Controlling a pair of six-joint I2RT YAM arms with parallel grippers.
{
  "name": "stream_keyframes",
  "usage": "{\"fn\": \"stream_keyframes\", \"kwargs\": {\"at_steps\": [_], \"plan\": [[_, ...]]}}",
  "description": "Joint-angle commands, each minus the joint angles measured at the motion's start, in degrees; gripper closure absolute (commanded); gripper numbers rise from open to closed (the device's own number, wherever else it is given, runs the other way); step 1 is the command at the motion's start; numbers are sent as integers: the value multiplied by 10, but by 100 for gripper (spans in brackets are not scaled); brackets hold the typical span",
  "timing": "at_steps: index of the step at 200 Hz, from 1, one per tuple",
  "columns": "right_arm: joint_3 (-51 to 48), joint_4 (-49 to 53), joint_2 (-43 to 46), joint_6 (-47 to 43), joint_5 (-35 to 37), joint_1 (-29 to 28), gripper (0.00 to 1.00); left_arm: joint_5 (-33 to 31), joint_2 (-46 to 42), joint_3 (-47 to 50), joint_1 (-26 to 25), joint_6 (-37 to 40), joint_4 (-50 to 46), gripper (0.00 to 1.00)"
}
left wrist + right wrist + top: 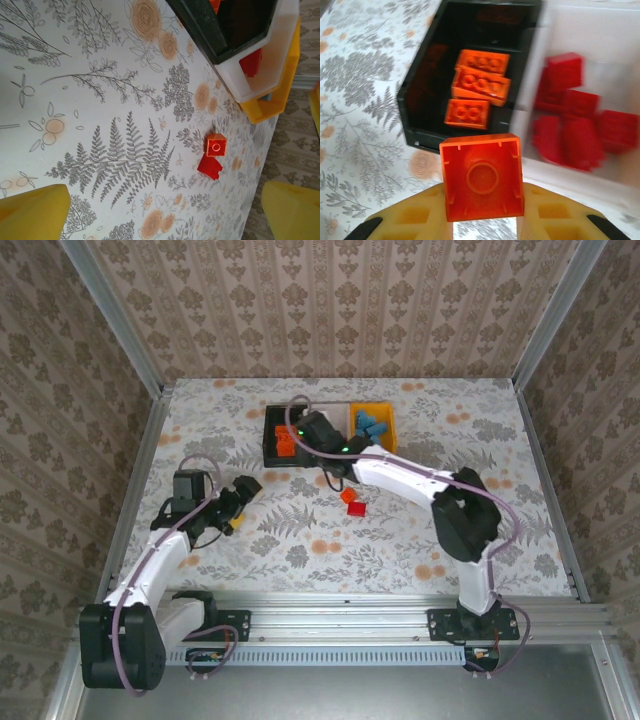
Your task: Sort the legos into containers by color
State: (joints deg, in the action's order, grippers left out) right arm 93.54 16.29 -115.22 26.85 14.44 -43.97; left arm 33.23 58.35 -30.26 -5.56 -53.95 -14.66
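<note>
Nearest, at eight o'clock on the table [470, 540], the left gripper [240, 505] hangs with its fingers spread, empty. At the centre a red brick [210, 167] lies just beside a loose orange brick [216, 145]. Farther, at twelve o'clock, the right gripper [482, 205] pinches a square orange brick [482, 175] over the black bin's [415, 100] near rim, with the white bin [580, 30], then the yellow bin [393, 430], at its three o'clock.

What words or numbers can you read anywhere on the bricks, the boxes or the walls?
None: no word, number or sign can be read in any view.
Studs of the orange bricks in the black bin: too blurred to show any lettering.
The gripped brick in the right gripper: a plain hollow underside, no text.
The wallpaper and the table cover: only flower and leaf patterns.
</note>
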Motion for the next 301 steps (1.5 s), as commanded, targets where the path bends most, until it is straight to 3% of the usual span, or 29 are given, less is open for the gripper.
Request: {"fn": "stream_keyframes", "kwargs": {"at_steps": [1, 35, 80, 88, 105, 126, 185, 221, 247, 264, 281, 301], "plan": [[61, -7, -75, -35, -7, -2, 75, 52, 9, -2, 3, 9, -17, 0], [216, 48, -182, -70, 5, -2, 74, 69, 18, -6, 3, 28, -32, 0], [394, 172, -290, -66, 80, -2, 71, 77, 8, 2, 2, 30, -34, 0], [403, 172, -297, -69, 86, -2, 67, 77, 5, 8, 2, 27, -32, 0], [408, 168, -302, -72, 99, -2, 39, 75, -1, 16, 2, 25, -30, 0], [401, 163, -288, -84, 106, -6, 34, 75, -8, 16, 2, 27, -34, 0], [259, 100, -133, -88, 111, -16, 33, 59, -20, -2, -8, 24, -38, 0], [1, 35, 20, -53, 112, -14, 29, 39, -12, -11, -40, 24, -39, 0], [-146, -5, 90, -78, 82, -7, 25, 69, -11, 31, -46, -60, 61, 0], [-205, -24, 109, -85, 36, 16, 24, 46, 5, 51, -76, -110, 135, 0], [-234, -32, 107, -93, -20, 39, 24, 39, 52, 22, -103, -96, 119, 0], [-220, 0, 72, -97, -20, 54, 26, 44, 110, -7, -132, -88, 117, 0]]}}
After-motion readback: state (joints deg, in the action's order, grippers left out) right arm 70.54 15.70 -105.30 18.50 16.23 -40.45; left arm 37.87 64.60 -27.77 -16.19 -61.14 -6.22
